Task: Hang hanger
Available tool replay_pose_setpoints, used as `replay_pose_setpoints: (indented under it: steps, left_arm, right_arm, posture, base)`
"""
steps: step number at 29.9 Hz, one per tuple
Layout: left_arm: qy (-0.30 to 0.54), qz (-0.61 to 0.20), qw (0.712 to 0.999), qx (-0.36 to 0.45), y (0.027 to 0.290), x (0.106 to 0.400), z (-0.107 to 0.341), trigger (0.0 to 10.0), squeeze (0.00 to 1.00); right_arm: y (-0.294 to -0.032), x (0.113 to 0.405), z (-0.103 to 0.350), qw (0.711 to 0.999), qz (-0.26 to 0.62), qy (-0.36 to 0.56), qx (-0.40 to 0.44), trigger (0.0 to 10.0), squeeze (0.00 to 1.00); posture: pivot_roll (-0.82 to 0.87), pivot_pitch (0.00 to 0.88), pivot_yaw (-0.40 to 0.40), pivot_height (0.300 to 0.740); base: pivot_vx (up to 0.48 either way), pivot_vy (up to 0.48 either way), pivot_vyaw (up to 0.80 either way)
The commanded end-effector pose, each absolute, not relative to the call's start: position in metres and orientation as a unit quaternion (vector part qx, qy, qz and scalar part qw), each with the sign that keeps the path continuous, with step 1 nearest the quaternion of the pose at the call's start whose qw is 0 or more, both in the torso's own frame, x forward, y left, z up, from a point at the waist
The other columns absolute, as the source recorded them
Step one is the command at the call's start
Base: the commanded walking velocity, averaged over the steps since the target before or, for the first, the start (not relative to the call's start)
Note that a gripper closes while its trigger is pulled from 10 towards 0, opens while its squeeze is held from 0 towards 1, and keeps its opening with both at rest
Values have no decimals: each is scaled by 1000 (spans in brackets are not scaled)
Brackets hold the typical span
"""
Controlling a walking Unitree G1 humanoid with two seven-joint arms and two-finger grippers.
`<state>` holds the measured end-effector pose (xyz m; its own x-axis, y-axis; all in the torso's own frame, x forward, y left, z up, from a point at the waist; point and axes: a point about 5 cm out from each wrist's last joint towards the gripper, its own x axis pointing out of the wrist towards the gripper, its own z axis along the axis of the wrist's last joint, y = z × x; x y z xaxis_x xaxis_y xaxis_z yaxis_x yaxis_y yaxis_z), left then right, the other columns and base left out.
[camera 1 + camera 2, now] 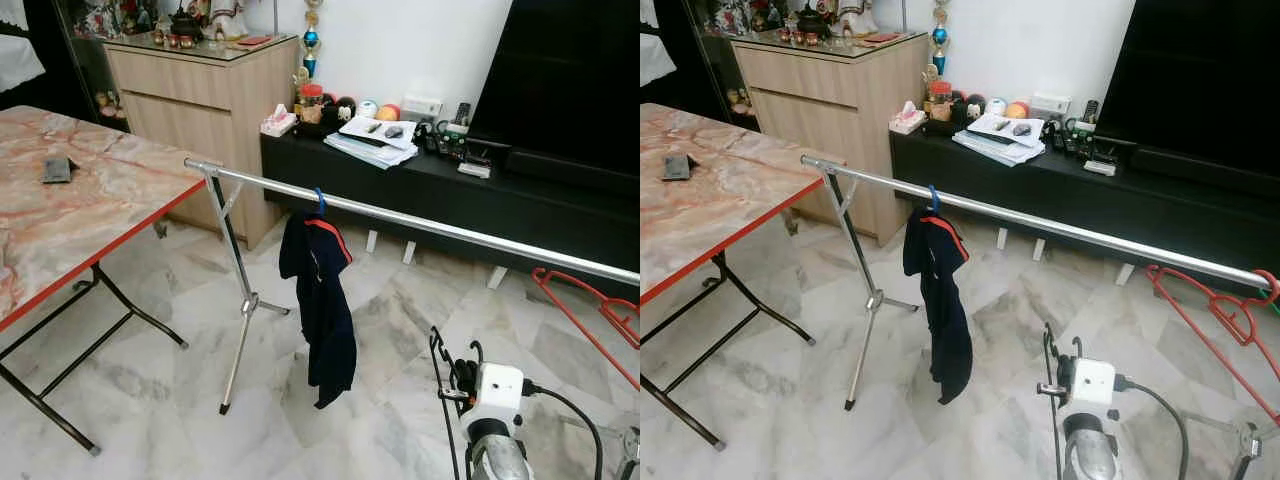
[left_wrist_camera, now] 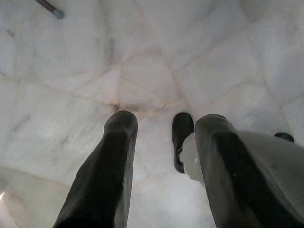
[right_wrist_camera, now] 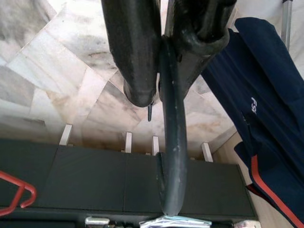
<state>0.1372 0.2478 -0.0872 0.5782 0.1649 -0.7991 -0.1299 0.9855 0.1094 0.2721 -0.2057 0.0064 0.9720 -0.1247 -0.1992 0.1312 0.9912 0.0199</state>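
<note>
Marble flooring is lying under a steel rail [image 1: 420, 222] crossing ahead. I am pinching a black hanger [image 3: 171, 142] in my right gripper [image 3: 159, 90], its hook pointing up toward the rail, beside the hanging navy shirt [image 1: 320, 300]. My left gripper [image 2: 161, 142] is hanging spread, idle.

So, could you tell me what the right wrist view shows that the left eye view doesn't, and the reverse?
Right wrist view: the right gripper shut on a dark hanger hook, close up. Left eye view: the marble table, the wooden cabinet, most of the rail. Both: the navy garment, red hanger, black TV bench, marble floor.
</note>
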Motion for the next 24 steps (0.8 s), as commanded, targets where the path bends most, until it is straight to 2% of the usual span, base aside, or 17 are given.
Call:
replay_pose_setpoints:
  steps: [1, 9, 16, 24]
  left_arm:
    - [464, 87, 881, 25, 255, 129, -88, 10000, 0]
    - [486, 97, 868, 32, 267, 116, -89, 10000, 0]
    - [489, 103, 866, 35, 272, 113, -89, 10000, 0]
    - [496, 99, 862, 29, 266, 107, -92, 10000, 0]
  right_arm:
    - [-205, 272, 11, 995, -59, 75, 17, 10000, 0]
    - [-196, 269, 11, 996, -44, 66, 27, 10000, 0]
    - [-195, 272, 13, 997, -40, 64, 31, 10000, 0]
    - [-217, 273, 13, 987, -125, 83, 52, 10000, 0]
  posture:
    - [85, 0, -39, 740]
    - [79, 0, -24, 740]
    - [55, 0, -45, 740]
    - [79, 0, -35, 740]
  base:
    - [0, 0, 0]
    - [0, 0, 0]
    - [0, 0, 0]
    - [0, 0, 0]
